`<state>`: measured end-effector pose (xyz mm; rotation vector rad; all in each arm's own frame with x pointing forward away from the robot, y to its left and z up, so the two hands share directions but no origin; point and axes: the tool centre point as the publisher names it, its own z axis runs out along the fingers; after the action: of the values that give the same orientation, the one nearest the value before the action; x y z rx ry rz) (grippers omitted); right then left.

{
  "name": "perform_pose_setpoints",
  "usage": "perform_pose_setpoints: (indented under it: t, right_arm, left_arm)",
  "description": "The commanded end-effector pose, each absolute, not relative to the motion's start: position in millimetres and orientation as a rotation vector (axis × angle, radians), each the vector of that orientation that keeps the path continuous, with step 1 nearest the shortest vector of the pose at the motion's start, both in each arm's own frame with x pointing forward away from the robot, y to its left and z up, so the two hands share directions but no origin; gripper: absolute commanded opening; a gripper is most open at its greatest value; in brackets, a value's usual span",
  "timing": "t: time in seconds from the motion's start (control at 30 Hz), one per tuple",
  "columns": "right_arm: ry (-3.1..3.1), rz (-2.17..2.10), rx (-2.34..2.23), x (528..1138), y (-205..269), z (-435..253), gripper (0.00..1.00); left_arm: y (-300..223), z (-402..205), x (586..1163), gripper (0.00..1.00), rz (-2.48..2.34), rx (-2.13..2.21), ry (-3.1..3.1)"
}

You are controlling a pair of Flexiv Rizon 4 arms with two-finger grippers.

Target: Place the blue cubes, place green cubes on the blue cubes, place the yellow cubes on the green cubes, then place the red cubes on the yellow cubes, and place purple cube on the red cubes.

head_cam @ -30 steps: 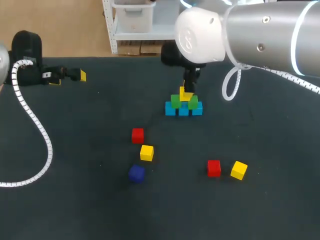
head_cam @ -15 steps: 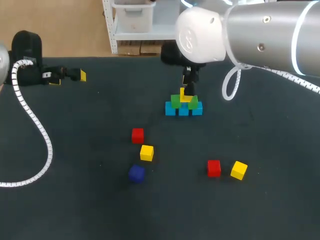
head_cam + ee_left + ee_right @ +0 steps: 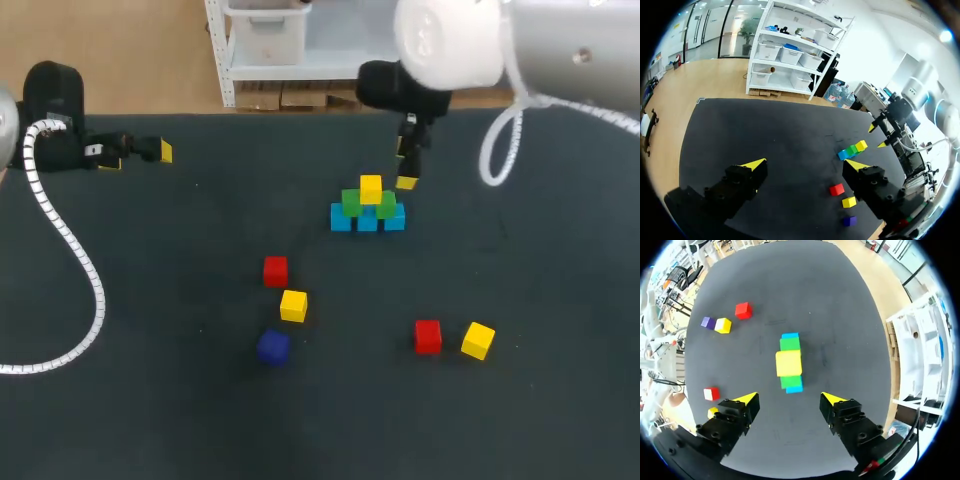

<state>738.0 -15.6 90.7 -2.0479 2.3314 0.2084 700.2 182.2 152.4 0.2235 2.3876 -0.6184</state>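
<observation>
While my right gripper [image 3: 405, 165] hung spread and empty just right of the stack [image 3: 367, 205], one yellow cube [image 3: 371, 188] sat on two green cubes [image 3: 351, 202] over three blue cubes [image 3: 342, 218]; my left gripper [image 3: 805, 164] rested far left, fingers [image 3: 752, 165] spread.

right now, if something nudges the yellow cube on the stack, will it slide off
The yellow cube would probably slide, not roll: its faces are flat. It sits across two green cubes, so a sideways nudge could likely tip it off one. It looks small and rigid, so probably light and easily displaced.
</observation>
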Motion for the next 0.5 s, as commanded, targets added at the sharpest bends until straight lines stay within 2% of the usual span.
perform_pose_setpoints:
  t: [0.03, 0.1, 0.13, 0.2, 0.5]
  right_arm:
    - [2.309, 0.227, -1.961, 709, -41, 100, 0.77]
    - [2.334, 0.244, -1.92, 700, -50, 102, 0.75]
    - [2.343, 0.266, -1.895, 695, -54, 103, 0.79]
    - [2.364, 0.303, -1.858, 685, -60, 106, 1.0]
    - [2.369, 0.419, -1.841, 637, -70, 103, 1.0]
  left_arm:
    - [184, 151, 700, 1.0, -0.631, 0.229, 2.379]
    - [184, 151, 700, 1.0, -0.631, 0.229, 2.379]
    - [184, 151, 700, 1.0, -0.631, 0.229, 2.379]
    - [184, 151, 700, 1.0, -0.631, 0.229, 2.379]
    - [184, 151, 700, 1.0, -0.631, 0.229, 2.379]
